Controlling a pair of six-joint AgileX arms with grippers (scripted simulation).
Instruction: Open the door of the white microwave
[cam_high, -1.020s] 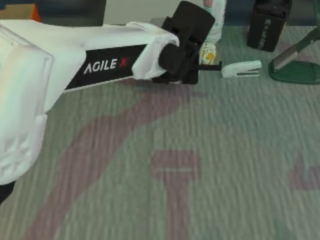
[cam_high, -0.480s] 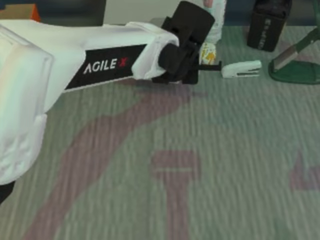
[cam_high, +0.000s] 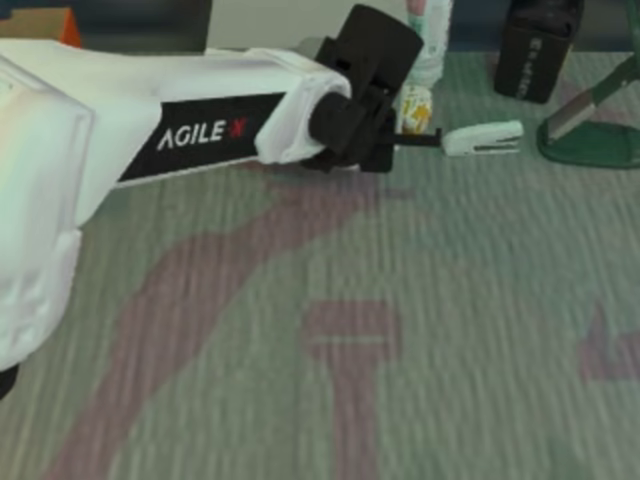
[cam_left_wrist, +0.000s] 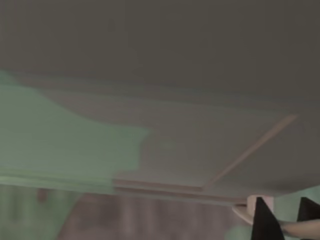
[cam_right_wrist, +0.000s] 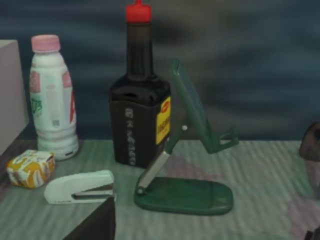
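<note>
Reaching across the far left, the left gripper (cam_high: 425, 135) sits beside the white microwave (cam_high: 262, 22), its door (cam_left_wrist: 165, 150) close before the jaws; whether they grip, I cannot tell.

A rendered tabletop test scene, not a real room. A patterned green mat (cam_high: 450, 330) carries a sauce bottle (cam_right_wrist: 139, 115), a stapler (cam_right_wrist: 80, 187) and a phone stand (cam_right_wrist: 187, 165).

arm shell: left arm (cam_high: 120, 150) is glossy white, chunky rounded casing
marking: black strip along the forearm, white "AGILE" lettering plus a red X
wrist: black cylindrical housing, blocky black mount
left gripper (cam_high: 432, 138): black, thin straight fingers
fingertips (cam_left_wrist: 263, 220): black, pointed wedges in the left wrist view
</note>
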